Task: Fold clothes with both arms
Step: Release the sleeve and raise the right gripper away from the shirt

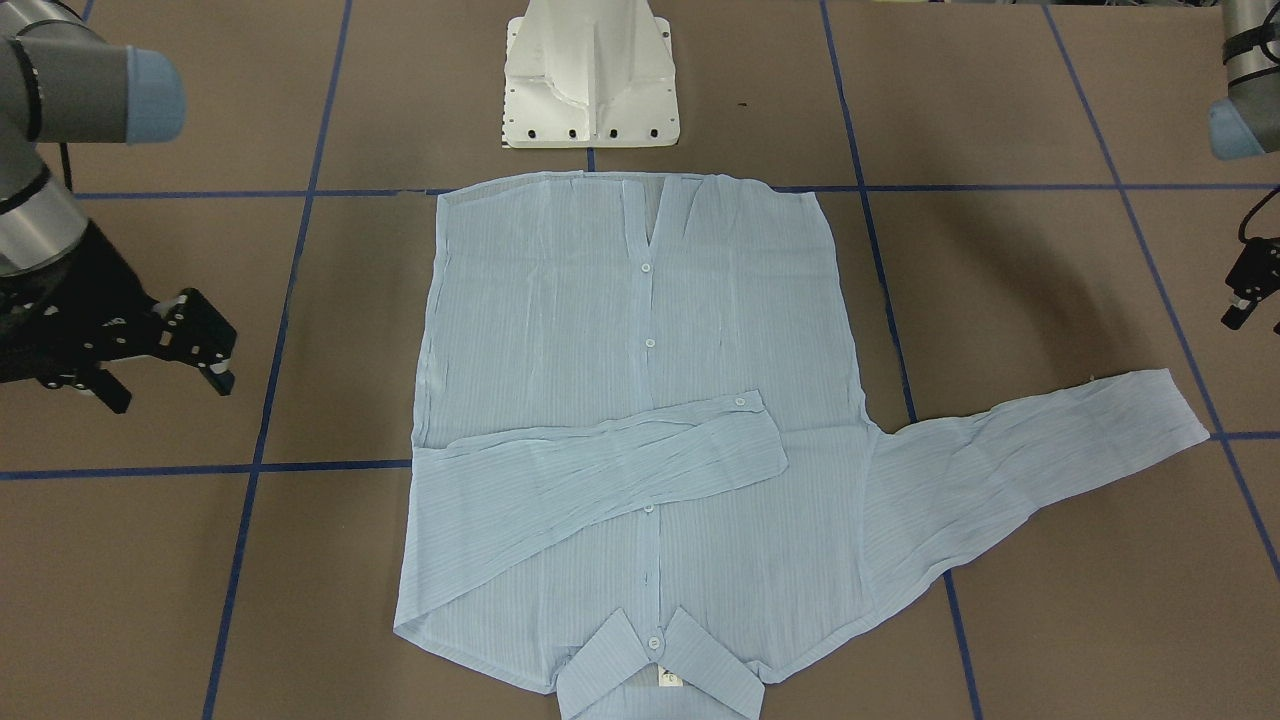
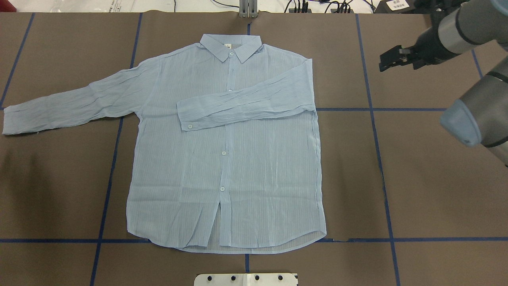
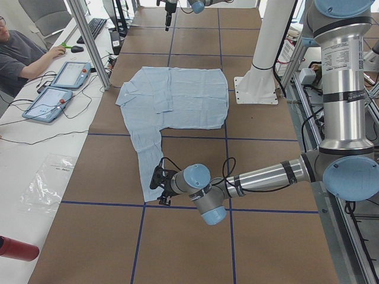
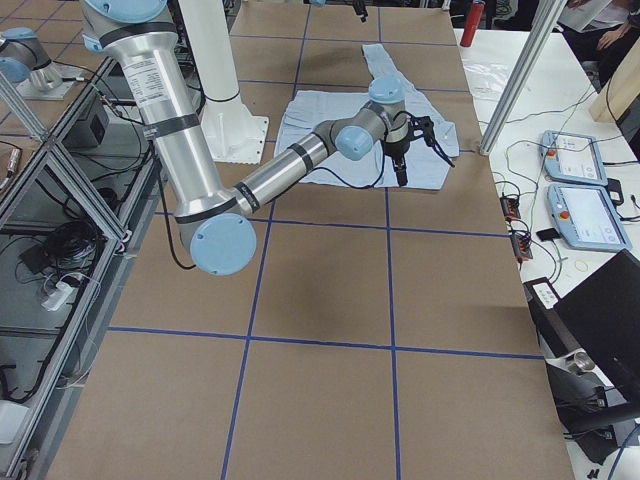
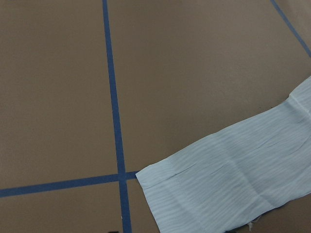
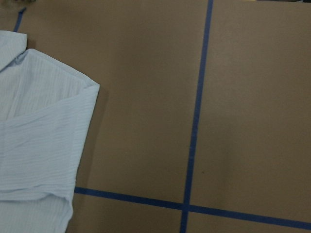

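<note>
Across the middle of the brown table (image 2: 436, 178), the shirt (image 2: 222, 167) is lying flat, front up and buttoned, its collar (image 2: 230, 47) pointing away from the robot and its hem nearest the white pedestal (image 1: 590, 75). Pale blue and finely striped, it is showing light creases. The sleeve on the robot's right (image 2: 246, 104) is lying folded across the chest, while the other sleeve (image 2: 71, 104) is stretching flat toward the robot's left. Small white buttons (image 2: 224, 153) are running down the front, and a white label (image 2: 227, 45) is sitting inside the collar.

The front-facing view is showing the right gripper (image 1: 160, 385) hanging clear of the shirt, jaws standing wide and holding nothing. The left gripper (image 1: 1250, 290) is being cut off by that view's edge, near the outstretched cuff (image 1: 1185, 410); its jaws are parted. Only the left wrist view is catching that cuff close up.

Blue tape lines (image 2: 416, 109) are dividing the surface into squares. A person (image 3: 23, 53) is sitting at a side bench beside two handheld screens (image 3: 71, 74).
</note>
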`<state>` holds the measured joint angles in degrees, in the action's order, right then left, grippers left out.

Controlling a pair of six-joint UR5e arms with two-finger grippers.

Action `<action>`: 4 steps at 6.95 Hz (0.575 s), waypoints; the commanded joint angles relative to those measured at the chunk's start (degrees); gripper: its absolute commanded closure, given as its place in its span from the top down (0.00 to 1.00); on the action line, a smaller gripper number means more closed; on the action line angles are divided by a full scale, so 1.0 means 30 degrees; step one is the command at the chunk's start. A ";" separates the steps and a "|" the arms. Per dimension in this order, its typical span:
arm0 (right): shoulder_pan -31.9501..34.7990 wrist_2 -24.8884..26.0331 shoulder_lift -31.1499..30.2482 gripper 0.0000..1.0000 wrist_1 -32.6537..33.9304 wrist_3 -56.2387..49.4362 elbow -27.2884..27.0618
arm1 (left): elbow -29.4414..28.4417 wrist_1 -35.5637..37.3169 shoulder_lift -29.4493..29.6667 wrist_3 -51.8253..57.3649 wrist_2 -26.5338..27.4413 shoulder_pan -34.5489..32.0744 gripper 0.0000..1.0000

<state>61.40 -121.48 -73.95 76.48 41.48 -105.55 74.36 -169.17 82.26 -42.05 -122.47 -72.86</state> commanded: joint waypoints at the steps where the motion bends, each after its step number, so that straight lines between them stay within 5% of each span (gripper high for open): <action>1: 0.1704 -0.1893 -0.2615 1.00 -0.2252 -0.1520 -0.0268 | -0.0790 -0.0942 0.0467 -0.1274 0.1995 0.2215 0.82; 4: 0.1886 -0.2135 -0.2800 1.00 -0.2380 -0.1521 -0.0297 | -0.2344 -0.0972 0.1876 -0.1276 0.3031 0.3397 0.85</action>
<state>66.90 -127.76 -82.13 69.49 36.95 -106.39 68.31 -172.04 87.01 -45.83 -114.46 -64.00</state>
